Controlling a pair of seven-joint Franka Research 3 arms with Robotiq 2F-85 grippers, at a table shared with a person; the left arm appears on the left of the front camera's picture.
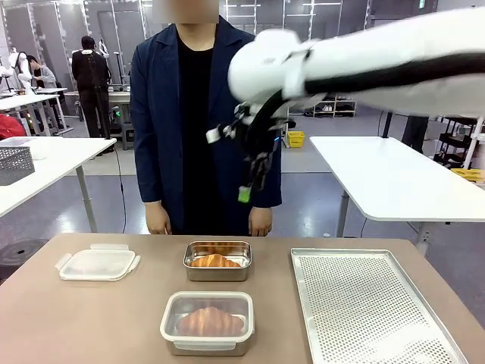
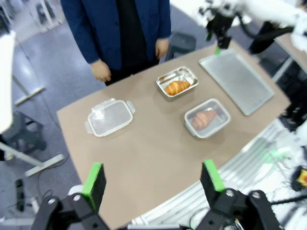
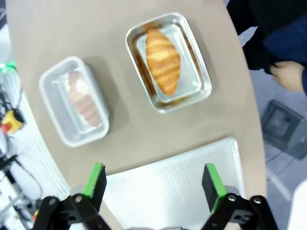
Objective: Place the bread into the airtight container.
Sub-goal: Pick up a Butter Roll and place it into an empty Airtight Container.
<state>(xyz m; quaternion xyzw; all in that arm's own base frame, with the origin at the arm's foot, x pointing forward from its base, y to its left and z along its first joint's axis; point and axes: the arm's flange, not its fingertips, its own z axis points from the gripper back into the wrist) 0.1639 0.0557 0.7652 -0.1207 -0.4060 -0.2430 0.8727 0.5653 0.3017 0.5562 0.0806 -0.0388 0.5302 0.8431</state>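
Toward the table's (image 1: 91, 318) left edge a loose clear lid (image 1: 98, 263) lies flat, free of any container, and I judge it is parked there so it can go on the open container once the bread is settled. My left gripper (image 2: 152, 184) hangs high above the near edge with its green-padded fingers spread wide and nothing between them, looking down on the whole layout; from that height it is watching, not working. At the middle of the table, toward the far edge where the person stands with both hands hanging at the sides, sits an open metal container (image 1: 217, 260) with a croissant (image 1: 215, 262) lying in it, so the bread seems to be already in its place, uncovered. Just nearer me, by the near edge, a second container (image 1: 207, 323) holds another croissant (image 1: 210, 321) under a clear lid that is pressed on, which looks like the finished state the open one needs. My right gripper (image 3: 153, 184) is raised well clear of the table, over its middle, to the left of the perforated tray (image 1: 371, 303) that fills the right side; its fingers are also wide apart and empty. The tray is bare, likely where the bread started. What seems left is fetching the loose lid from the left and closing the open container, and with both hands free either could go.
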